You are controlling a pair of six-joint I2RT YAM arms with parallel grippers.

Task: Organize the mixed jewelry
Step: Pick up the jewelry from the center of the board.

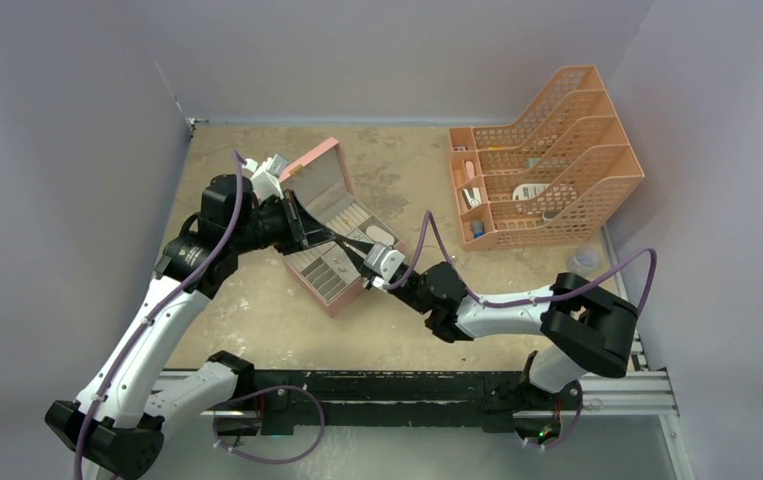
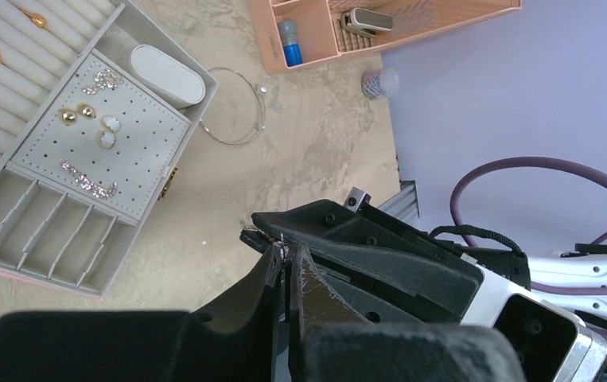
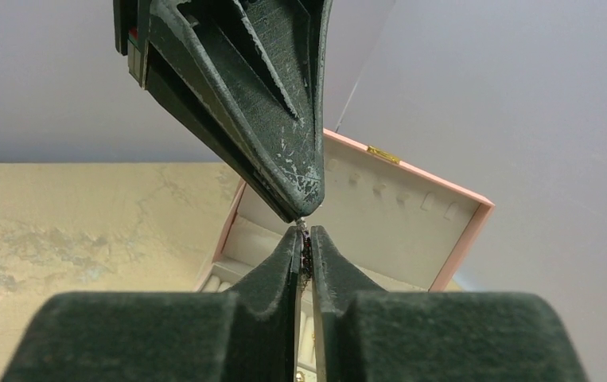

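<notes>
The grippers meet tip to tip above the pink box [image 1: 322,170], toward its 4 o'clock side. The left gripper [image 3: 300,208] has its fingers pressed together and the right gripper [image 3: 303,239] is pinched nearly closed, both on one tiny metal piece [image 3: 305,248] (too small to identify). In the left wrist view the wire hoop [image 2: 232,107] lies just beside the box at 3 o'clock

Soft, even light falls from overhead, so the tabletop [image 1: 397,170] reads flat pale tan and the arms cast only faint, blurred shadows. The top view dims toward 5 and 7 o'clock. In the left wrist view the left end effector [image 2: 280,243] is a dark, unfocused mass at 6 o'clock against a sharp background. The right end effector [image 3: 304,239] is likewise soft at 6 o'clock, and the pink box [image 3: 411,215] behind it is slightly hazy.
</notes>
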